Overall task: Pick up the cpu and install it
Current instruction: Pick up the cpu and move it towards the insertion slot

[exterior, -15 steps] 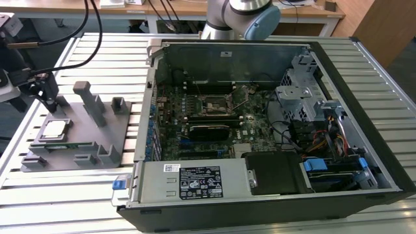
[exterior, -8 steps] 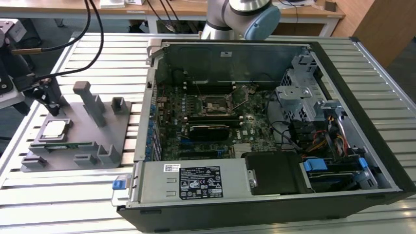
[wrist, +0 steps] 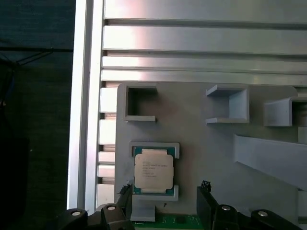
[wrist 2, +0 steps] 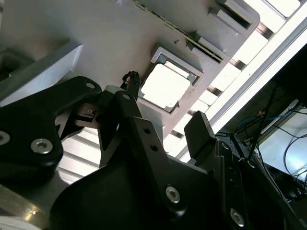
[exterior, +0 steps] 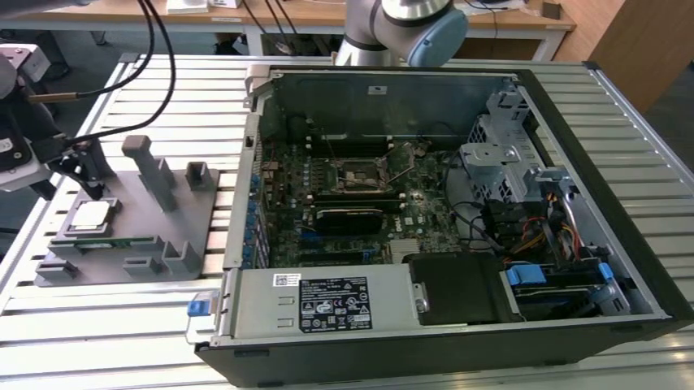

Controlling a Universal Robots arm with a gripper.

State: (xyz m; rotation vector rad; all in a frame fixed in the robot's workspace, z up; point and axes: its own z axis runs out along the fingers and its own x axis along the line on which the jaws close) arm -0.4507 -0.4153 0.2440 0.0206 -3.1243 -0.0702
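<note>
The cpu (exterior: 93,214) is a small square chip with a silver-grey top, lying flat in its pocket on the grey holder plate (exterior: 141,219) at the exterior view's left. My gripper (exterior: 89,183) hangs just above it, open and holding nothing. In the first wrist view the cpu (wrist: 153,170) lies ahead of the gripper (wrist: 165,188), whose two black fingertips (wrist: 205,188) stand wider apart than the chip. In the second wrist view the cpu (wrist 2: 165,86) shines bright beyond the gripper (wrist 2: 165,103). The motherboard's socket (exterior: 359,175) sits inside the opened computer case (exterior: 607,203).
A green memory stick (exterior: 103,242) lies in a slot beside the cpu pocket. Grey posts (exterior: 146,166) rise from the holder plate close to the gripper. The slatted metal table (exterior: 162,89) runs under everything. Cables and drive cages crowd the case's right side.
</note>
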